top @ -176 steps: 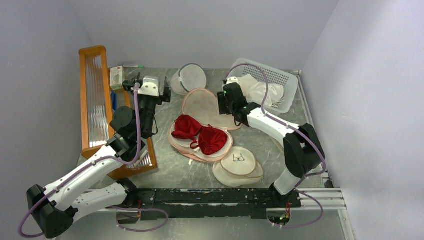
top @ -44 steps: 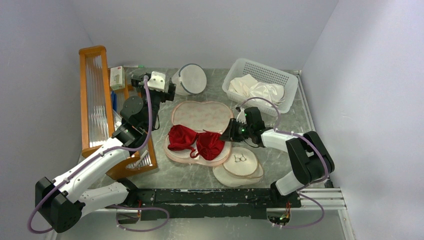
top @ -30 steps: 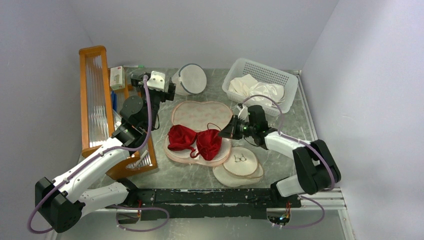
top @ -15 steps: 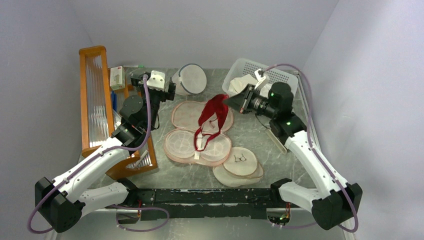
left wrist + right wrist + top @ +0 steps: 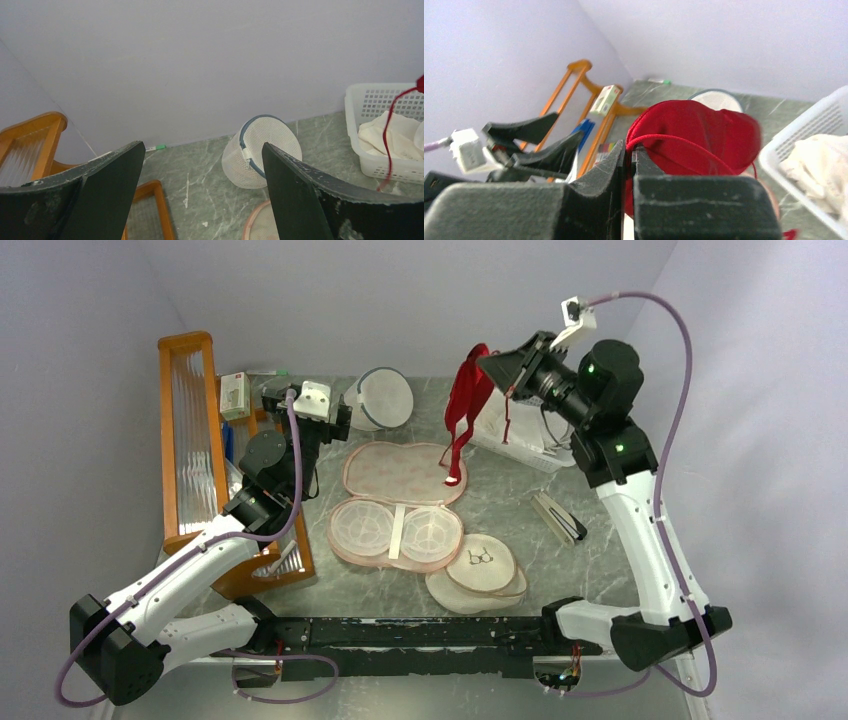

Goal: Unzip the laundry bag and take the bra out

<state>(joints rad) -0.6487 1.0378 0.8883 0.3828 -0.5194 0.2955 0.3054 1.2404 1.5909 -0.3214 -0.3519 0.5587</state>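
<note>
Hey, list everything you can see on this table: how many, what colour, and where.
laundry bag: one, peach, opened flat mid-table
bra: one, deep red, hanging from the right gripper
round pouches: at least two stacked, cream, near side, right of the laundry bag
mesh dome bag: one, white with blue zipper, far middle
basket: one, white, far right, holding white cloth
wooden rack: one, orange-brown, left side
small box: one, white, beside the wooden rack
oblong item: one, dark, right of the laundry bag, unidentifiable
left gripper: one, black, open, near the mesh dome bag
right gripper: one, black, shut on the bra, high at far right
</note>
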